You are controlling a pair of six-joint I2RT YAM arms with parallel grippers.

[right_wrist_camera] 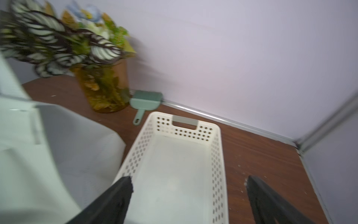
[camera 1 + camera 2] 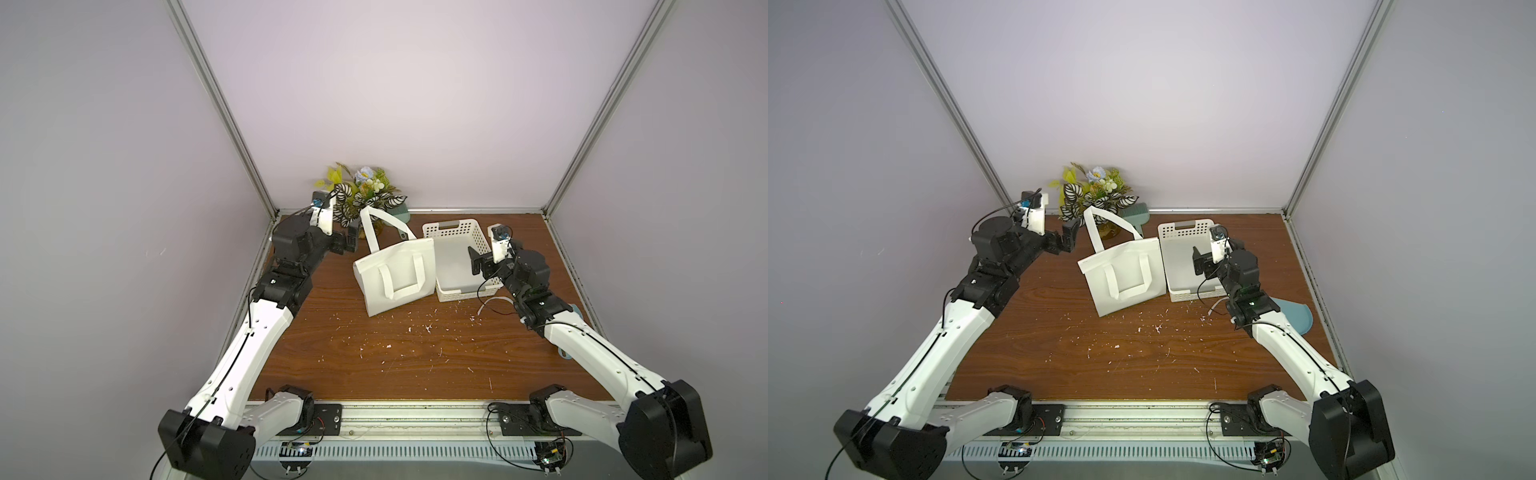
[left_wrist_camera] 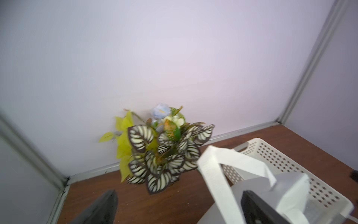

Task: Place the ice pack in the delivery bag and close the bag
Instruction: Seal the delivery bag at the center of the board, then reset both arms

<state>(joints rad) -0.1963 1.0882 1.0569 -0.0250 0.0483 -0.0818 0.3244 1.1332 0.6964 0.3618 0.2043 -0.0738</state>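
Note:
The delivery bag (image 2: pixel 409 266) is a white soft tote in the middle of the table, seen in both top views. One strap lies flat on its side and the other strap (image 2: pixel 371 226) stands up. The ice pack is hidden in every view. My left gripper (image 2: pixel 351 240) hovers open just left of the raised strap. In the left wrist view the strap (image 3: pixel 215 174) runs close by one of the spread fingers (image 3: pixel 255 209), ungripped. My right gripper (image 2: pixel 474 261) is open over the white perforated basket (image 2: pixel 478 237), which looks empty in the right wrist view.
A vase of artificial plants (image 2: pixel 365 195) stands by the back wall, left of centre, with a teal brush (image 2: pixel 1133 216) beside it. A teal dustpan (image 2: pixel 1293 316) lies under the right arm. White crumbs (image 2: pixel 426 330) litter the wooden table, and a white strip (image 2: pixel 492 305) lies near the basket.

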